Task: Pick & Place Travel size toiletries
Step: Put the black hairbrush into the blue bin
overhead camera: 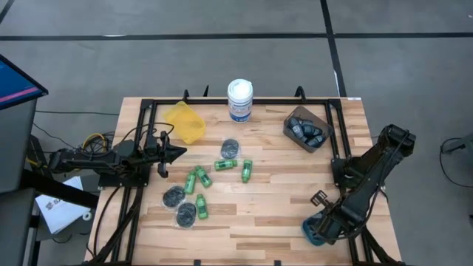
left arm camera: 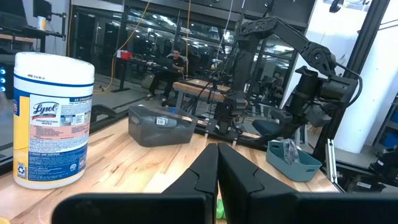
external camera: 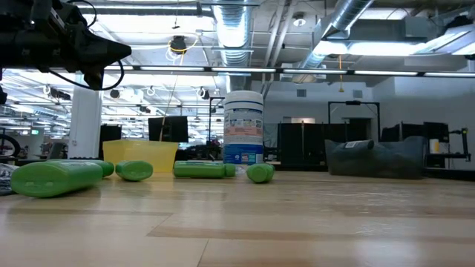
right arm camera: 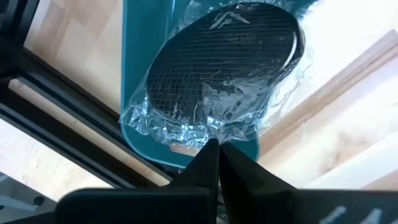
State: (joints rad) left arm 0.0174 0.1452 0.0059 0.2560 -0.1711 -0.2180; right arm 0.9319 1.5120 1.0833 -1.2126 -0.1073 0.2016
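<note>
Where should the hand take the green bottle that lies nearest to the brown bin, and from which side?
Grip the green bottle across the middle of its body, coming straight down from above. It lies flat on its side on the table, so both long flanks are free; the next bottle lies apart, leaving room to close.
</note>
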